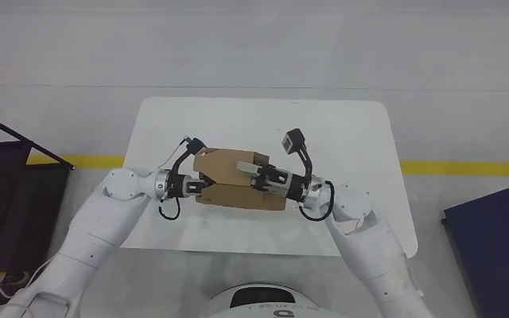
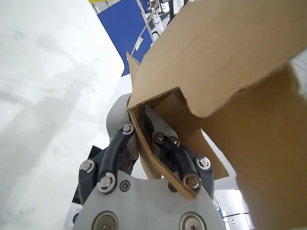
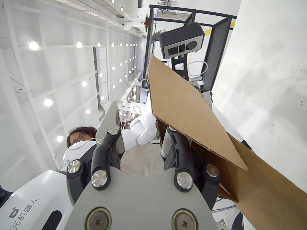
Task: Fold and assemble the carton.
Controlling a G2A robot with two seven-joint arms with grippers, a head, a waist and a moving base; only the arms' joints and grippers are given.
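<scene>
A brown cardboard carton point(image 1: 237, 180) is held just above the middle of the white table point(image 1: 342, 135), partly folded, with loose flaps. My left gripper point(image 1: 199, 185) grips its left end. In the left wrist view, the left gripper point(image 2: 140, 125) is shut on a carton point(image 2: 215, 56) wall, one finger inside and one outside. My right gripper point(image 1: 253, 175) is at the carton's right end. In the right wrist view, the right gripper point(image 3: 139, 130) is open; one finger stands free in the air and the other lies behind a carton flap point(image 3: 182, 111).
The table's bare top surrounds the carton on all sides. A yellow floor line point(image 1: 453, 167) runs behind the table. A dark stand point(image 1: 32, 191) is off the left edge and a blue panel point(image 1: 485, 238) off the right.
</scene>
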